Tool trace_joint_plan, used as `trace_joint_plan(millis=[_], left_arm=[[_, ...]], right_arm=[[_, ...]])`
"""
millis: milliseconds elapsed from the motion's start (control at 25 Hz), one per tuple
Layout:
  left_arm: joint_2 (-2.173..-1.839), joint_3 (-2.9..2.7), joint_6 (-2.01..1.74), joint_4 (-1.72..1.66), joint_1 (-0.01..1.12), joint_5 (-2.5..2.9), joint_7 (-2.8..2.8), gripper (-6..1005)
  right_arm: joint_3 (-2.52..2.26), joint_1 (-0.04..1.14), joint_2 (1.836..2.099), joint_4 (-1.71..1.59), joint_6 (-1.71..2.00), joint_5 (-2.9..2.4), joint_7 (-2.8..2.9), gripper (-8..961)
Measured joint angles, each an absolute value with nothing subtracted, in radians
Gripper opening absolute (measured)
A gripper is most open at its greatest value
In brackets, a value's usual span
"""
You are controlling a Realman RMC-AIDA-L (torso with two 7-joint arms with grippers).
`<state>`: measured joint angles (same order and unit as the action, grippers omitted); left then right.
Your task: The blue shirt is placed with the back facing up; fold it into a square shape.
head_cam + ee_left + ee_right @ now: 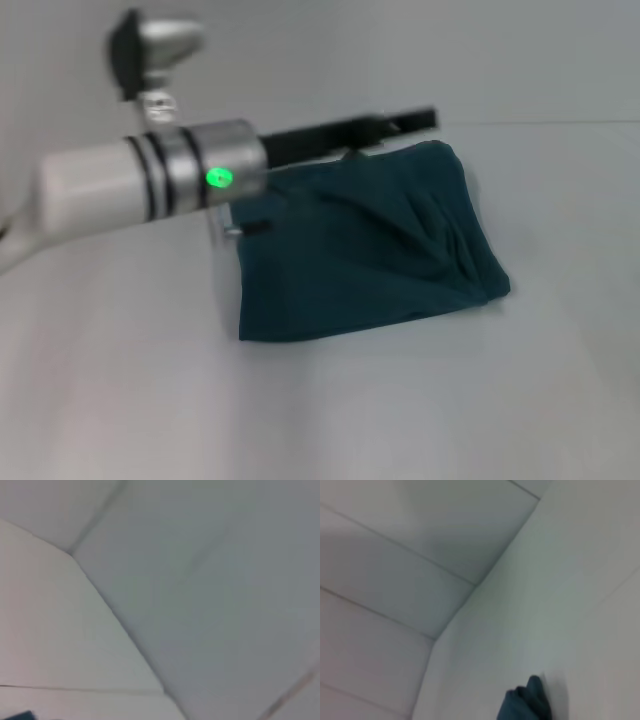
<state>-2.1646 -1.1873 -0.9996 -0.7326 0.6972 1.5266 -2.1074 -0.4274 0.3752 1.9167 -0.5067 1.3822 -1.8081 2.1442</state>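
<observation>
One left gripper [405, 122] only at work, stretched level along the far edge of the blue shirt [370, 245]; fingers too blurred to call parted or closed, cloth between them not confirmed. Already folded down to a compact, roughly four-sided bundle on the white table [400, 400], though skewed and creased. Probably left: squaring edges, smoothing wrinkles; right arm unseen.

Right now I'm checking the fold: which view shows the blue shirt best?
The head view: the whole blue shirt lies there folded. The right wrist view catches one bunched corner; the left wrist view shows a sliver.
</observation>
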Motion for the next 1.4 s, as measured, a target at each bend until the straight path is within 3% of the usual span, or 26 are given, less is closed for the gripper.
trace_joint_plan(millis=[160,360,760,880,1160,1400], left_arm=[[-2.151,-1.03,-1.123,-0.755,0.622,1.53,-2.211,681],[-2.097,-0.946,-1.281,-0.75,0.548,1.561,-2.368,767],[-2.089,-0.684,-1.509,-0.758,0.456,1.781,-2.408,797],[-2.089,-0.615,-1.533,-0.765,0.425,1.788,-2.398,797],[-2.087,-0.506,-1.563,-0.769,0.4,1.8,-2.381,798],[-2.093,-0.498,-1.547,-0.756,0.394,1.79,-2.363,797]], right_arm=[[-0.429,0.406,1.908,-0.53,1.396,-1.88,2.133,947],[-0.453,0.477,1.89,-0.583,1.419,-1.991,2.132,946],[-0.658,0.725,1.889,-0.644,1.416,-2.188,2.211,946],[-0.703,0.799,1.905,-0.654,1.414,-2.247,2.251,946],[-0.874,0.917,1.98,-0.727,1.285,-2.457,2.297,946],[-1.054,0.946,2.042,-0.794,1.191,-2.535,2.287,947]])
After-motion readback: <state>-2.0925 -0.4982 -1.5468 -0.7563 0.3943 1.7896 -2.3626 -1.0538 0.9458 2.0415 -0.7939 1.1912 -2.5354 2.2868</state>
